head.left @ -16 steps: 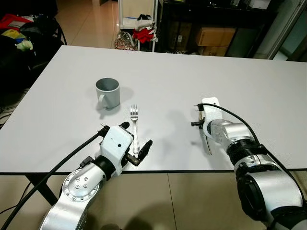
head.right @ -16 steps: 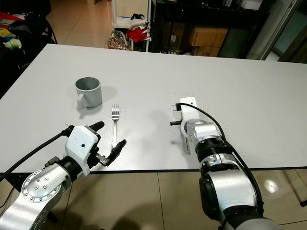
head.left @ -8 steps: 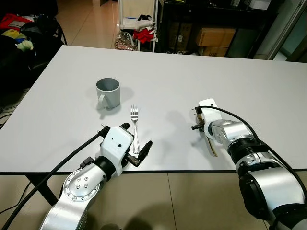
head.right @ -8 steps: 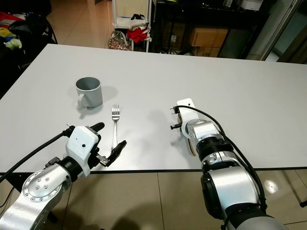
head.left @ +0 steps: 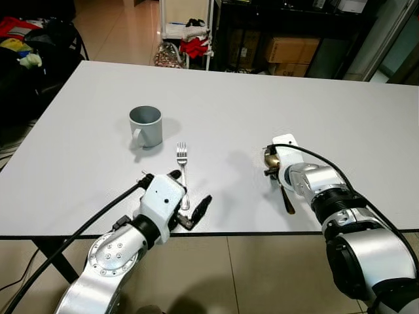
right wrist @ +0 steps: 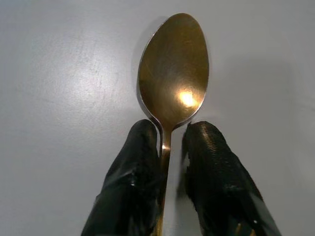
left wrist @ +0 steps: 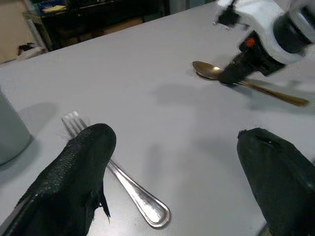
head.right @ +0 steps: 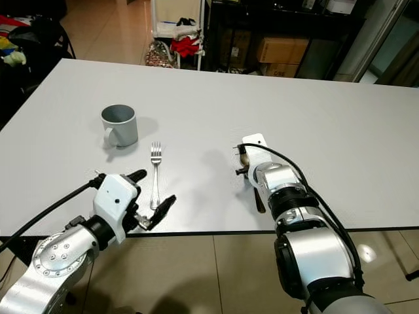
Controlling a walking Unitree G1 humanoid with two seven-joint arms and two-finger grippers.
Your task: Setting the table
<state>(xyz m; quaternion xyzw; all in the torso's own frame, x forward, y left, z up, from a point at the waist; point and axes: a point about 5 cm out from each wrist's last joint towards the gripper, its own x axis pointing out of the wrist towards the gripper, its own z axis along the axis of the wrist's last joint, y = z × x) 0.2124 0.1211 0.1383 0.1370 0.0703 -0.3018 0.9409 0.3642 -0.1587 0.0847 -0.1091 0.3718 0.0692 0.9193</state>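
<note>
The right tool (right wrist: pixel 167 152) has stayed almost still at the gold spoon (right wrist: pixel 173 91), whose neck its fingers pinch on the white surface (head.left: pixel 216 104). At nine o'clock, the left tool (left wrist: pixel 177 182) gapes wide, empty, straddling the fork (head.left: pixel 182 171) handle below the grey mug (head.left: pixel 146 125).

Shiny metal, matt table, rough black fingers

My spoon (right wrist: pixel 173 73) is gold-coloured metal, smooth and glossy. The fork (head.left: pixel 182 175) is shiny silver metal. The table (head.left: pixel 275 104) looks white, smooth and matt. The grey cup (head.left: pixel 146 125) looks smooth and matt. My black fingers (right wrist: pixel 133 191) look rough and bumpy. My arms look like shiny silver metal.
</note>
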